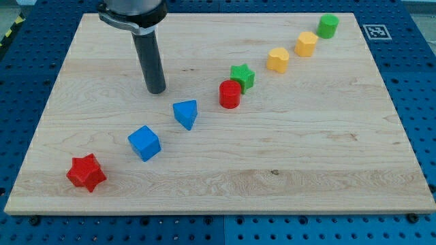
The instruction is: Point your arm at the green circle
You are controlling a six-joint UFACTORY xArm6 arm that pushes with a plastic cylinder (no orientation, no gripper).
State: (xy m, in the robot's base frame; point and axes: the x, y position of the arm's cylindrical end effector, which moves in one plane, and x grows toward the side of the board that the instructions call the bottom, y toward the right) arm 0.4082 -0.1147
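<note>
The green circle is a short green cylinder at the view's top right corner of the wooden board. My tip rests on the board left of the middle, far to the left of the green circle. The blue triangular block lies just below and right of the tip. The tip touches no block.
A diagonal line of blocks runs from bottom left to top right: red star, blue cube, red cylinder, green star, yellow block, second yellow block. A marker tag sits off the board's top right.
</note>
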